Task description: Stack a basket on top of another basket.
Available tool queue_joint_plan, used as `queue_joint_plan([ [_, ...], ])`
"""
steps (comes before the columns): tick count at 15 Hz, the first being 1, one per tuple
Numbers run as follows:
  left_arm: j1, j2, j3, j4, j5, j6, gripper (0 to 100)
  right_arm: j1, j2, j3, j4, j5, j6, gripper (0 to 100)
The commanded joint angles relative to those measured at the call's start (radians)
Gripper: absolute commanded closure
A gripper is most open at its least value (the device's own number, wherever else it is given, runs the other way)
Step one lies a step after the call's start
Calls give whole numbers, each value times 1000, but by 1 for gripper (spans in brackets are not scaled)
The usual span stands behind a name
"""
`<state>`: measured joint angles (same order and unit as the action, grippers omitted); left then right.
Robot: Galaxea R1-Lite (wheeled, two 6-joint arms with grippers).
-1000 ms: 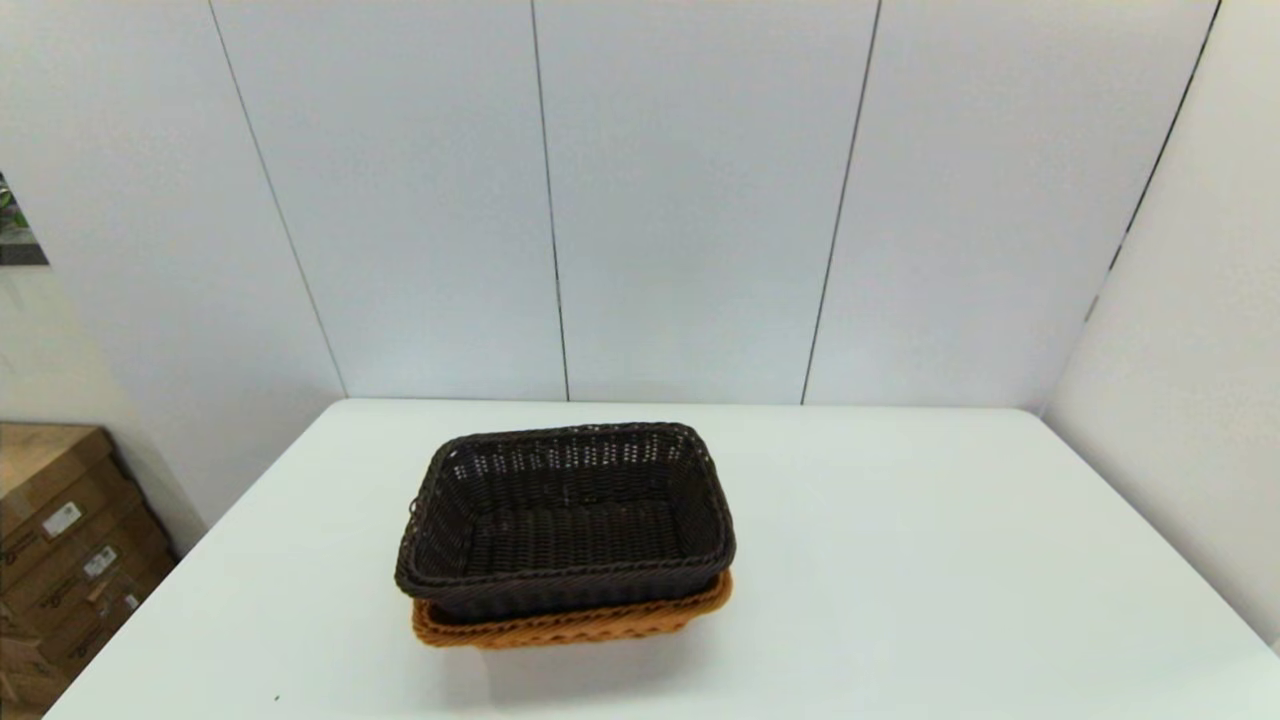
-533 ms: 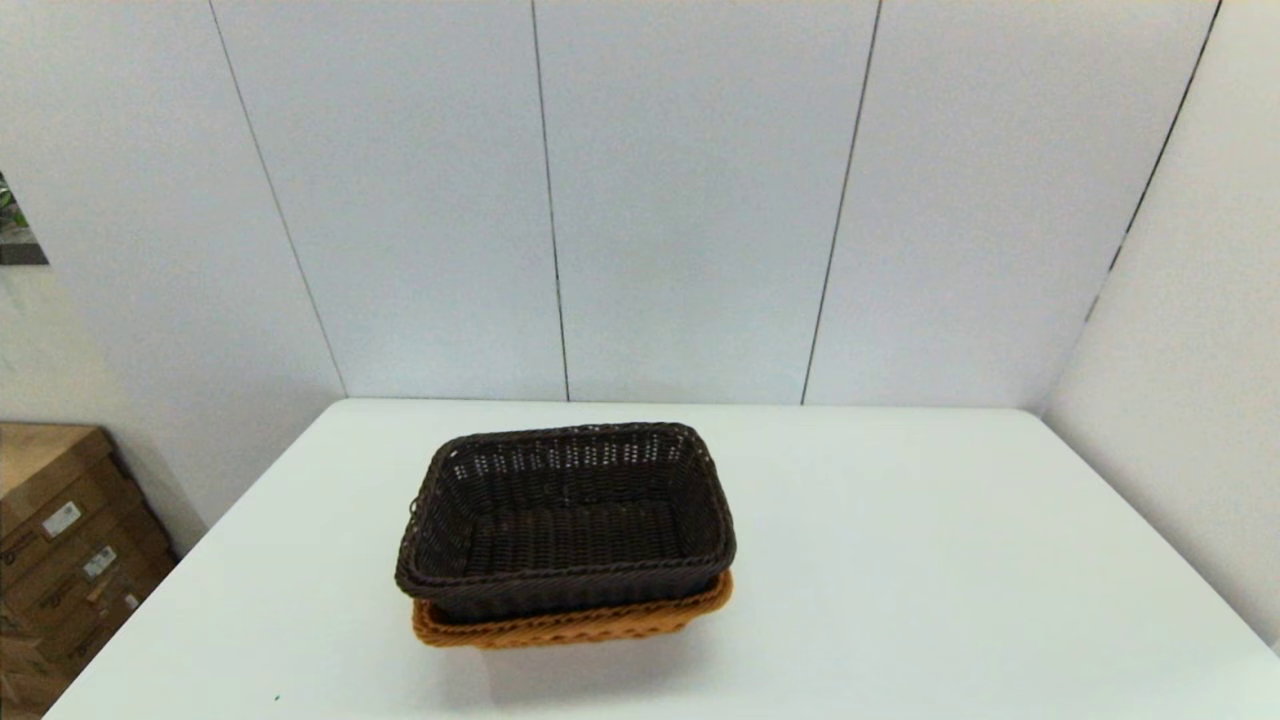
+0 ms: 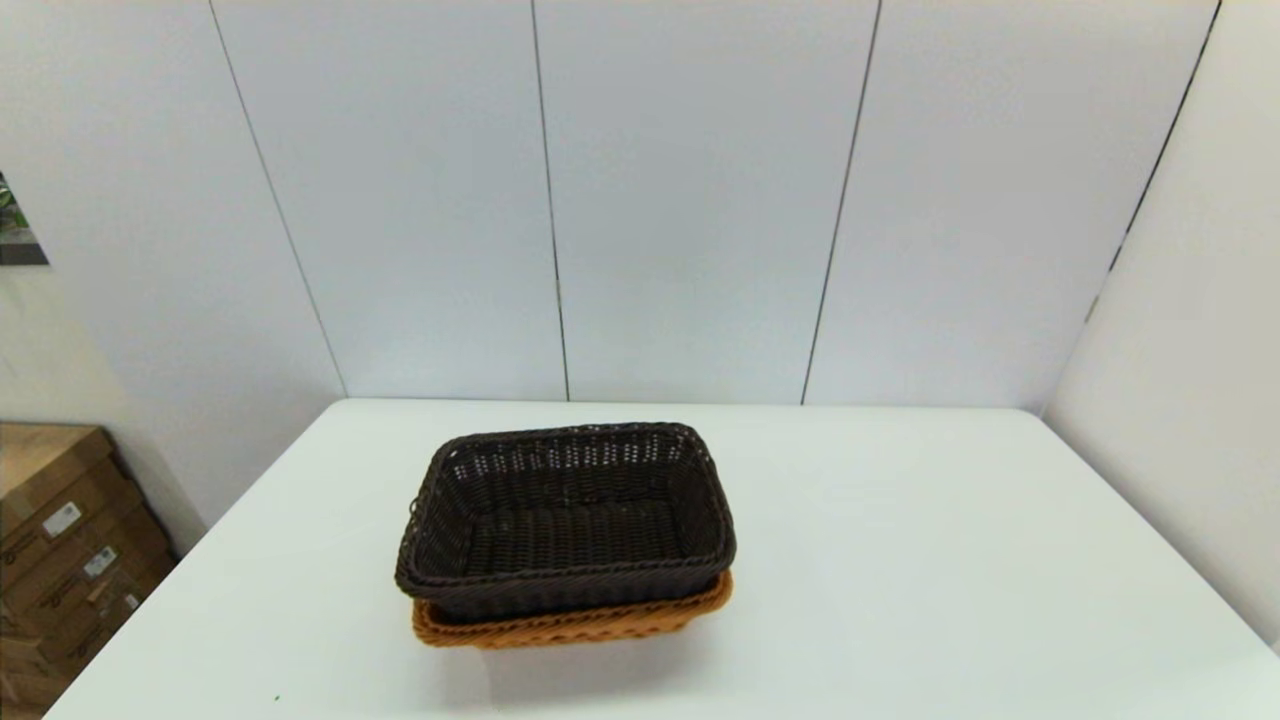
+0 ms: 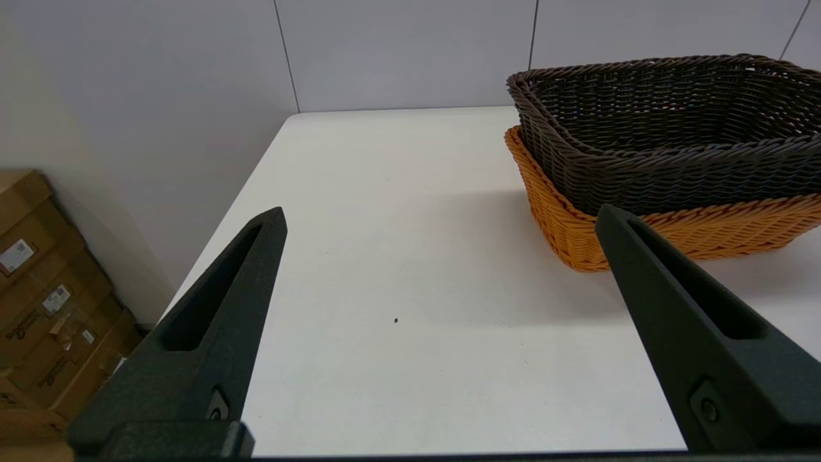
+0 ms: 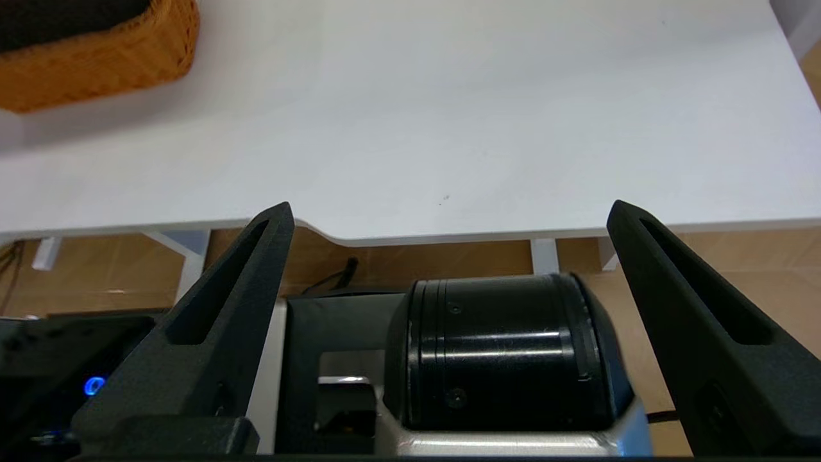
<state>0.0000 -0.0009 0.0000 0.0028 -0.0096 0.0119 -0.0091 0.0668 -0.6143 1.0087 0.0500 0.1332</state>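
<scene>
A: Where does the dark basket (image 3: 566, 520) sit?

B: Left of centre in the head view, nested in the orange basket (image 3: 570, 625). Both are rectangular woven wicker. The dark one has a rolled rim and an open weave near the top of its walls. Only the braided rim and a strip of wall of the orange one show beneath it.

A: Are they aligned?

B: Nearly. The orange rim peeks out along the lower edge and at the lower right corner of the stack.

A: And the counter (image 3: 900, 560)?

B: Smooth, white, flat. Bare surface spreads wide to the right of the stack and in a narrower band to the left, where the edge drops toward cardboard boxes (image 3: 60, 560) at lower left. Grey wall panels (image 3: 690, 200) rise behind the far edge.

A: The arms?

B: Neither shows in the head view. The left end effector (image 4: 439, 218) hangs over the counter's left part, fingers spread wide and holding nothing, with the stack at the upper right of its view. The right end effector (image 5: 449, 212) is off the counter's near edge, above a black cylindrical joint (image 5: 500, 353), its fingers likewise wide apart and empty.
</scene>
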Motion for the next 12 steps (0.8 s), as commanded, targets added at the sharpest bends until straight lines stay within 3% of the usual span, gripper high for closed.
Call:
queue_joint_plan([
  [1, 0, -1, 2, 0, 0, 0, 0, 3, -67, 77, -27, 2, -10, 0],
  [3, 0, -1, 2, 0, 0, 0, 0, 1, -67, 139, -170, 5, -14, 0],
  [6, 0, -1, 2, -1, 0, 0, 0, 1, -67, 307, -506, 2, -24, 0],
  [8, 0, -1, 2, 0, 0, 0, 0, 1, -67, 410, -694, 1, -80, 0],
  [12, 0, -1, 2, 0, 0, 0, 0, 3, -67, 479, -799, 2, -190, 0],
])
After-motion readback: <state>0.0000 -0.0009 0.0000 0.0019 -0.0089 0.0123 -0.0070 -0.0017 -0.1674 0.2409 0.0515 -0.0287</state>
